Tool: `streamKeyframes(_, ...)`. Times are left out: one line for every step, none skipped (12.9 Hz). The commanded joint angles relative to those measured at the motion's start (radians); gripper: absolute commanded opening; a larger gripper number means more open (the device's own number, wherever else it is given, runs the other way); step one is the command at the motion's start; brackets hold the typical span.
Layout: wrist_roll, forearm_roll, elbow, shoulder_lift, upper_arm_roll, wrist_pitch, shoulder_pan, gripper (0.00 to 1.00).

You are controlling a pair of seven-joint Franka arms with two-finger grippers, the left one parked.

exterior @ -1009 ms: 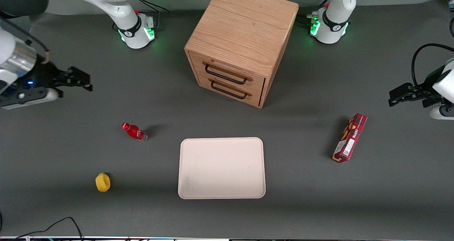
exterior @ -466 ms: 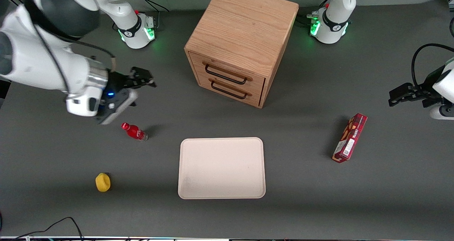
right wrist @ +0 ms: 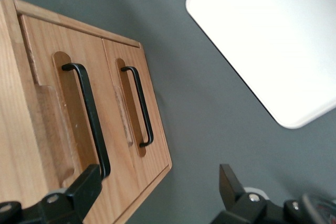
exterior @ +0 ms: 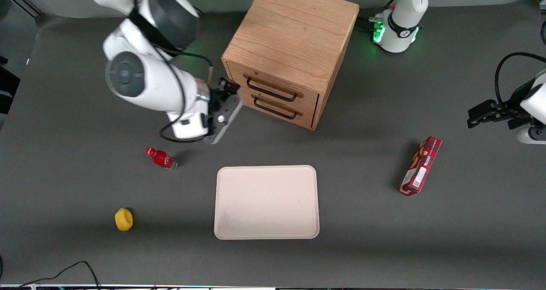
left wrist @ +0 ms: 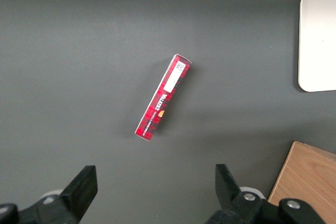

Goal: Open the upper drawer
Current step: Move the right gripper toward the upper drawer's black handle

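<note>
The light oak upper drawer (exterior: 273, 85) with its thin black bar handle (exterior: 270, 90) is seen fully shut, its face flush with the front of the oak two-drawer cabinet (exterior: 294, 38), which is set near the middle of the tabletop's edge farthest from the front camera. The matching lower drawer (exterior: 277, 106) is likewise shut. The black two-finger gripper (exterior: 226, 89) is held just beside the cabinet's front corner on the working arm's end, at drawer height; its fingers (right wrist: 86, 190) are spread apart (nothing is grasped), and one is seen next to the end of the upper handle (right wrist: 89, 119) in the right wrist view, though contact cannot be judged. A strip of bare grey tabletop (exterior: 384, 247) is left between the drawer fronts and the cream rectangular tray (exterior: 266, 202) nearer the camera. A small red bottle (exterior: 162, 158) is laid beside the tray toward the working arm's end, a yellow lump (exterior: 123, 219) nearer the camera still. A red tartan carton (exterior: 421, 166) is laid toward the parked arm's end.
</note>
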Motion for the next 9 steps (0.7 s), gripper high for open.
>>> streamKeyframes(-0.021, -0.044, 0.047, 0.055, 0.049, 0.031, 0.009, 1.0)
streamKeyframes(-0.021, -0.044, 0.044, 0.06, 0.055, 0.04, 0.011, 1.0)
streamKeyframes(-0.019, -0.047, 0.044, 0.069, 0.064, 0.041, 0.026, 1.0)
streamKeyframes(-0.021, -0.057, 0.039, 0.074, 0.065, 0.046, 0.032, 1.0)
streamKeyframes(-0.021, -0.068, 0.032, 0.081, 0.073, 0.058, 0.041, 1.0)
streamKeyframes(-0.019, -0.073, 0.025, 0.089, 0.081, 0.077, 0.047, 1.0)
streamKeyframes(-0.019, -0.074, 0.016, 0.1, 0.081, 0.096, 0.061, 1.0)
streamKeyframes(-0.019, -0.077, 0.001, 0.101, 0.085, 0.112, 0.066, 1.0)
streamKeyframes(-0.018, -0.081, -0.019, 0.101, 0.098, 0.127, 0.067, 1.0)
